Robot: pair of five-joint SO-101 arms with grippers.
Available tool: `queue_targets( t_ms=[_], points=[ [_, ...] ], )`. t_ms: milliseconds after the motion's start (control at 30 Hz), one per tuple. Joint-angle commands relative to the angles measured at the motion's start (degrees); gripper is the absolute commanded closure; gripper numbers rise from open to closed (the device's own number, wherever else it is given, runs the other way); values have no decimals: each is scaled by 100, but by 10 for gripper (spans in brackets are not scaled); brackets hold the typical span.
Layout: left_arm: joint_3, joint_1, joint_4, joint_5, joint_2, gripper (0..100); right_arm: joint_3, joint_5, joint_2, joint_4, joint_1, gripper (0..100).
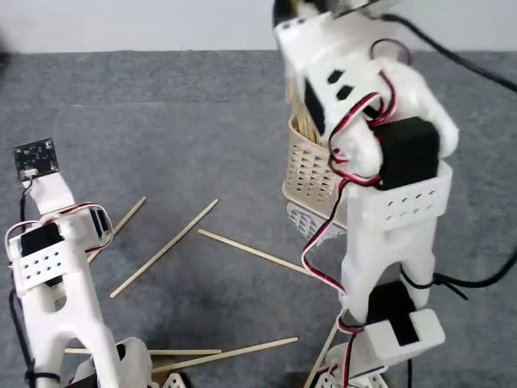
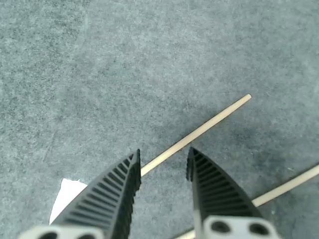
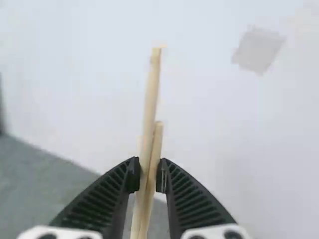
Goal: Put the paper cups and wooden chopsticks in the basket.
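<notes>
My right gripper [image 3: 148,164] is shut on two wooden chopsticks [image 3: 150,114] that stand upright between its fingers, against a white wall. In the high view the right arm [image 1: 380,145] is raised over the beige perforated basket [image 1: 311,171], and chopstick ends [image 1: 300,120] show at the basket's rim. My left gripper [image 2: 163,152] is open just above the grey mat, its fingertips on either side of a chopstick [image 2: 209,124] lying on the mat. The left arm [image 1: 56,259] is at the front left. Several more chopsticks [image 1: 166,246] lie loose on the mat.
A white lattice piece [image 1: 309,220] sits at the basket's foot. Chopsticks [image 1: 254,252] lie between the arms, and more [image 1: 226,354] near the front edge. A second chopstick [image 2: 289,183] lies beside the left gripper. A grey mat [image 1: 202,121] covers the table.
</notes>
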Motion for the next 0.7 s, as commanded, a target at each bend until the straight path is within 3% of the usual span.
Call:
queue_targets(
  t_ms=[0, 200, 533, 667],
  points=[
    [-66, 9, -123, 53, -229, 855, -237, 53, 13, -453, 277, 991],
    [-75, 9, -123, 53, -229, 855, -237, 53, 453, -400, 585, 991],
    [-66, 9, -123, 53, -229, 855, -237, 44, 734, 954, 787, 987],
    [-75, 9, -123, 53, -229, 855, -237, 9, 734, 1349, 778, 904]
  ],
)
